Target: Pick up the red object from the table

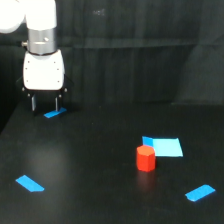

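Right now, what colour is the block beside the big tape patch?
Bright red-orange: the red object, shown best in the exterior view, beside the blue tape patch.

One arm [31,20] was counted in the exterior view, white and grey, and one gripper [45,103] was carried on it, with two dark fingers [33,103] seen beneath the white housing. One red object [145,158] was tallied, a single faceted red-orange block, and no second block was found. Four blue tape patches were counted on the one black table [95,175]: a small strip [54,113] under the gripper, a larger rectangle [164,146] just behind the block, a strip [30,183] at the view's lower left, and a strip [200,192] at the lower right. One black curtain [140,25] was noted behind.
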### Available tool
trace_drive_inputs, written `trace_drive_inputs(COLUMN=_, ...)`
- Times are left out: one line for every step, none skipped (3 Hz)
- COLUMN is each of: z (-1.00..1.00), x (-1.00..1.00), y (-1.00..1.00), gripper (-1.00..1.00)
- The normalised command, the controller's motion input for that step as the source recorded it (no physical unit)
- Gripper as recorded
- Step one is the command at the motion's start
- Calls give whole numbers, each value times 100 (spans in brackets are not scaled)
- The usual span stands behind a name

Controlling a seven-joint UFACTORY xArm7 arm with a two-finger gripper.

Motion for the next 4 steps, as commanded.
trace_drive_inputs(z=-30, x=3, y=-11, gripper=92)
trace_drive_inputs(z=-18, x=72, y=-71, gripper=100)
trace_drive_inputs(z=-3, x=89, y=-84, gripper=96)
trace_drive_inputs(z=-12, x=94, y=-84, gripper=100)
